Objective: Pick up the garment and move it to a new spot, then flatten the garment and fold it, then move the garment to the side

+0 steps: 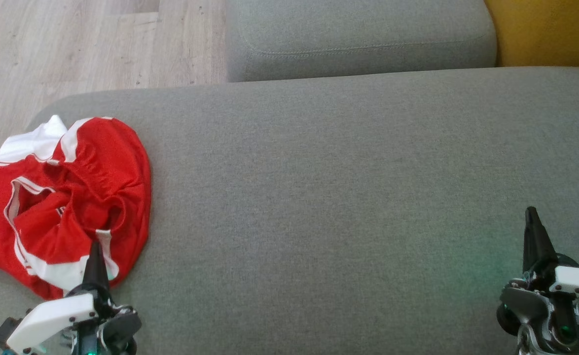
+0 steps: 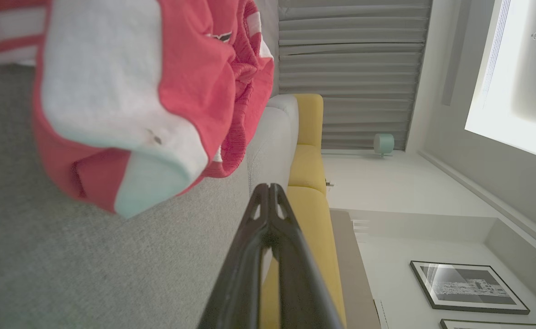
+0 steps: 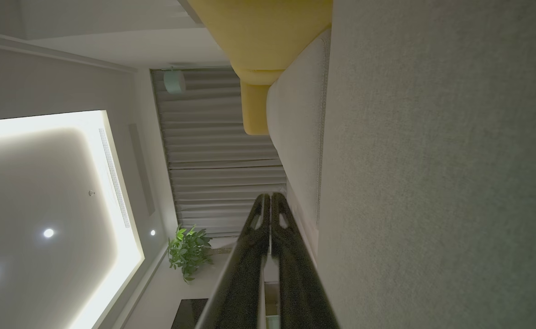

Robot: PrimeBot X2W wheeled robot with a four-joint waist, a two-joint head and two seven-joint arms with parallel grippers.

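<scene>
A red garment [image 1: 77,197] with white bands lies crumpled at the left end of the grey sofa seat [image 1: 343,187]. My left gripper [image 1: 94,246] is shut and empty, its tip over the garment's near edge. The left wrist view has the garment [image 2: 158,91] bunched close ahead of the shut left gripper [image 2: 268,188], apart from it. My right gripper [image 1: 532,213] is shut and empty at the lower right, over bare cushion far from the garment. In the right wrist view the right gripper [image 3: 268,197] points along the seat [image 3: 432,183] with its fingers pressed together.
A second grey cushion [image 1: 358,39] sits behind the seat, with a yellow one [image 1: 546,29] at the far right. Wooden floor [image 1: 72,44] lies beyond the seat's left end. The seat stretches bare between the garment and my right gripper.
</scene>
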